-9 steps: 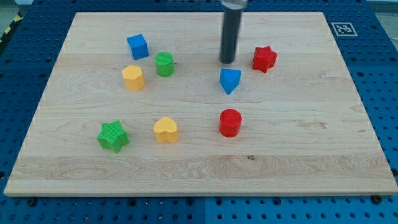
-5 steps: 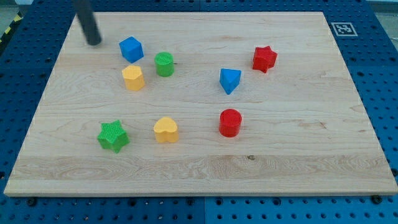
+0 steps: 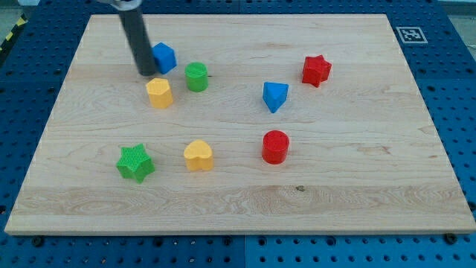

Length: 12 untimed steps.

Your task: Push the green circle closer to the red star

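Observation:
The green circle [image 3: 196, 77] stands on the wooden board [image 3: 357, 171] at the upper left of centre. The red star [image 3: 316, 70] is far off to its right, near the view's upper right. My tip [image 3: 146, 73] is at the view's upper left, just left of the blue cube [image 3: 163, 57] and just above the yellow hexagon-like block [image 3: 159, 92]. It is to the left of the green circle, about a block's width away, and not touching it.
A blue triangular block [image 3: 274, 96] lies between the green circle and the red star. A red cylinder [image 3: 275, 146], a yellow heart [image 3: 198, 155] and a green star [image 3: 135, 162] sit lower down.
My tip swung from beside the red star to the far upper left, then came right and down to beside the blue cube. The blue cube shifted slightly right. The green circle has not moved.

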{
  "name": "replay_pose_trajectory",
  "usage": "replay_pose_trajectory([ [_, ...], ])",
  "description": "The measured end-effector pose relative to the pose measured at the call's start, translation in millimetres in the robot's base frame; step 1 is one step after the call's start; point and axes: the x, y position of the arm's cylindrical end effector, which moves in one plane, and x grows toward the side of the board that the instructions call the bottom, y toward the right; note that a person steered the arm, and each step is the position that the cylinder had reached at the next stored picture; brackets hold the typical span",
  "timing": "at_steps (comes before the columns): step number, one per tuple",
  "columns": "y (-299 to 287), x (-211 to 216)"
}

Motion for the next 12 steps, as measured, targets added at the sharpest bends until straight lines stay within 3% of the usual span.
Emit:
replay_pose_trajectory([
  [2,86,29],
  [4,103,60],
  [7,114,36],
  [9,168,48],
  [12,174,33],
])
